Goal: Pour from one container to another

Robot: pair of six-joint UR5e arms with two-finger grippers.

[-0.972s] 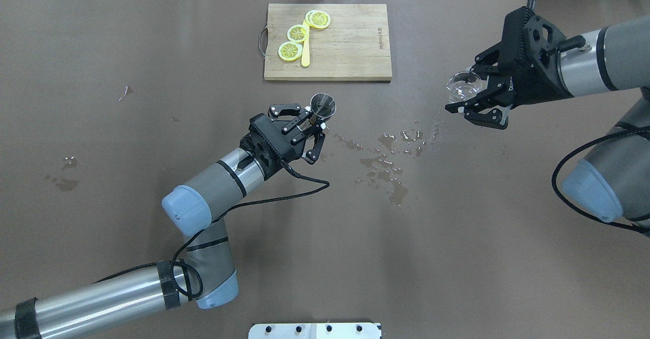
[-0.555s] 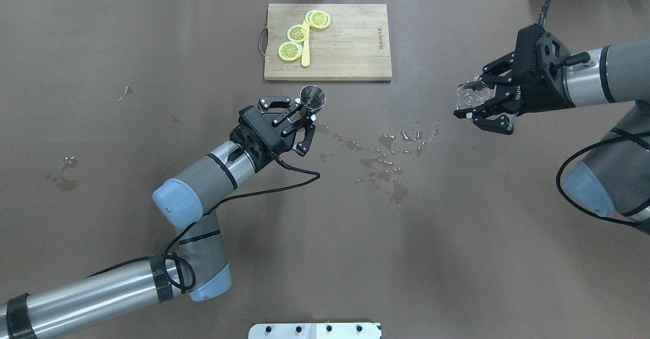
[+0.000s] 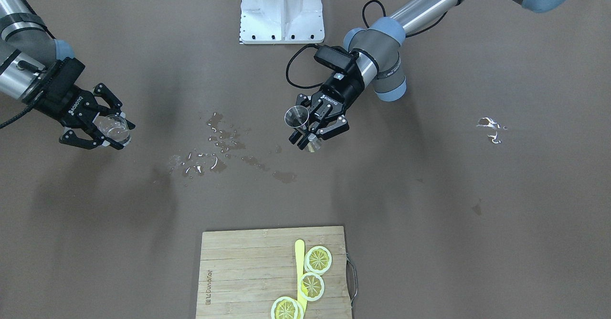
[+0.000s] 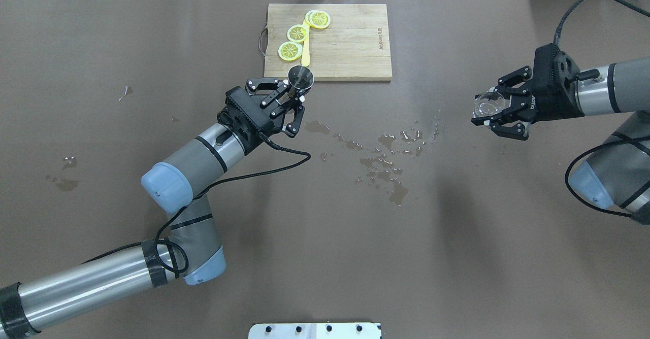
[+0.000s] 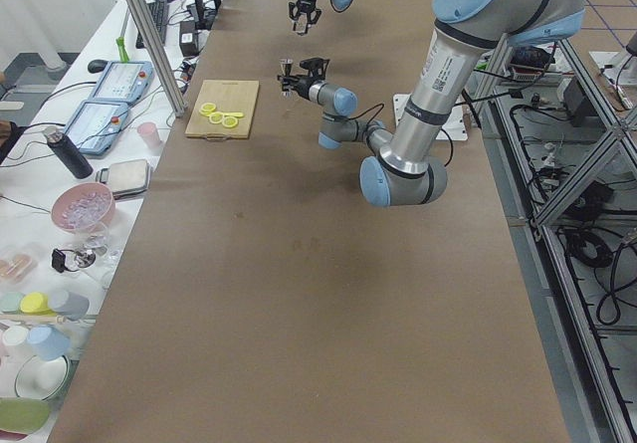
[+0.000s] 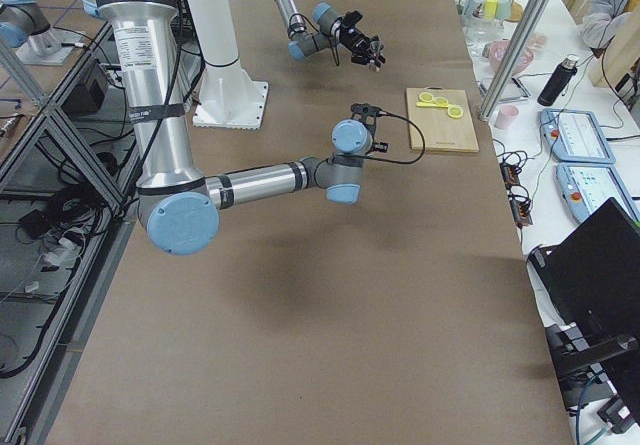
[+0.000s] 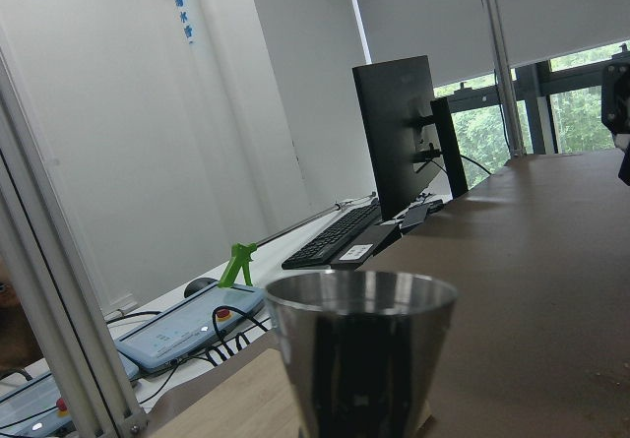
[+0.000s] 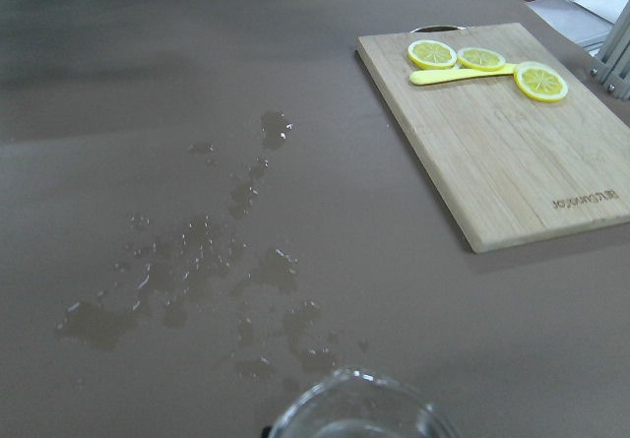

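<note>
Over the middle of the brown table (image 4: 152,49), the left gripper (image 4: 297,94) is clamped on the small steel hourglass-shaped jigger (image 4: 300,76) at its waist. The jigger is mouth up and lifted off the surface, on the robot's side of the wooden cutting board (image 4: 345,44) with yellow lemon slices (image 4: 298,33). Far to the robot's right, the right gripper (image 4: 490,107) grips the small clear glass tumbler (image 4: 487,104), also raised. Tumbler and jigger are well apart. Wet spill patches (image 4: 386,161) lie on the table between them. Cannot tell what is in either vessel.
</note>
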